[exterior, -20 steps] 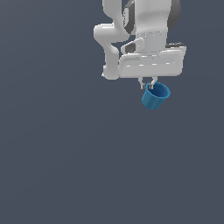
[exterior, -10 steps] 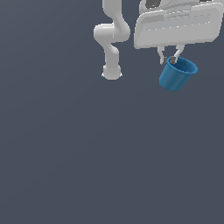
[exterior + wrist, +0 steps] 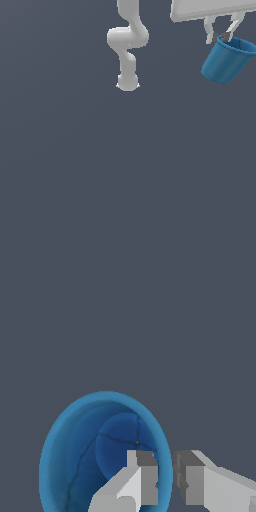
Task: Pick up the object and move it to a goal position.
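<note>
Exterior view: claw [image 3: 222, 36] pinches rim of blue cup [image 3: 226, 61], cup tilted, hanging at exterior view's upper right, clear of the table [image 3: 100, 175]. Wrist view: fingers [image 3: 142, 476] straddle cup [image 3: 80, 456] wall, one inside, one outside.

No legible text, labels, brand marks, numbers or signs appear in either view. The small tapered blue hollow cup [image 3: 227, 60] carries plain, unmarked walls outside and inside; the thin dark lines across its darker blue interior are not characters. The white and grey pincer [image 3: 165, 478] has bare finger surfaces with no printing. The white jointed robot arm [image 3: 128, 45] shows no lettering or logo. The flat dark grey bench [image 3: 100, 175] is uniform and unmarked.
</note>
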Motion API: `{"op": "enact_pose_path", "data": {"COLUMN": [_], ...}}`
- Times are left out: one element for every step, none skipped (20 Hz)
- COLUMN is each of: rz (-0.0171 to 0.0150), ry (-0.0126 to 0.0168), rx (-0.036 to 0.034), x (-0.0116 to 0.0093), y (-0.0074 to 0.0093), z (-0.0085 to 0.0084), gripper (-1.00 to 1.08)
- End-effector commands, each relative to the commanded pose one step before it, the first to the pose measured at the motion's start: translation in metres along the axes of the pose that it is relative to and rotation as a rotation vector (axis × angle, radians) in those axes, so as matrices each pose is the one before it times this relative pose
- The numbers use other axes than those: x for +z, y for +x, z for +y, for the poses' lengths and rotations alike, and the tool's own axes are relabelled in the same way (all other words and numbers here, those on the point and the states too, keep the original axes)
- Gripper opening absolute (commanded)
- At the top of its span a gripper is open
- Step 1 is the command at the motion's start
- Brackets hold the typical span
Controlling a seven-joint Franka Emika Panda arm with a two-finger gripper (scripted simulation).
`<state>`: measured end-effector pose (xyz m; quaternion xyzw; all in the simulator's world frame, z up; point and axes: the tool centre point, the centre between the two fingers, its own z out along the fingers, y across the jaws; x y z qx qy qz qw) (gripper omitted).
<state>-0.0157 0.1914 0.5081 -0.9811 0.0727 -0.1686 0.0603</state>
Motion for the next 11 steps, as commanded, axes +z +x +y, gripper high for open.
{"op": "enact_pose_path", "data": {"rz": [0.00211,-0.00024,0.00000,0.00000,0.00000,0.00000,-0.00023,0.00000,0.00000,0.00000,0.00000], "ry": [0.00111,0.00053,0.00000,0.00000,0.00000,0.00000,0.00049,0.00000,0.00000,0.00000,0.00000], "rx": [0.00036,-0.00037,0.00000,0.00000,0.00000,0.00000,-0.00043,0.00000,0.00000,0.00000,0.00000], "x": [-0.01061,-0.00269,-0.00235,-0.00203,-0.00173,-0.00145,-0.00118,-0.00090,-0.00064,-0.00038,-0.00013], "y": [0.00439,0.00117,0.00109,0.00096,0.00083,0.00071,0.00049,0.00045,0.00032,0.00019,0.00006], "z": [-0.00577,-0.00181,-0.00150,-0.00130,-0.00112,-0.00093,-0.00093,-0.00058,-0.00042,-0.00025,-0.00008], "gripper": [-1.00,-1.00,-1.00,-1.00,-1.00,-1.00,-1.00,-1.00,-1.00,-1.00,-1.00]}}
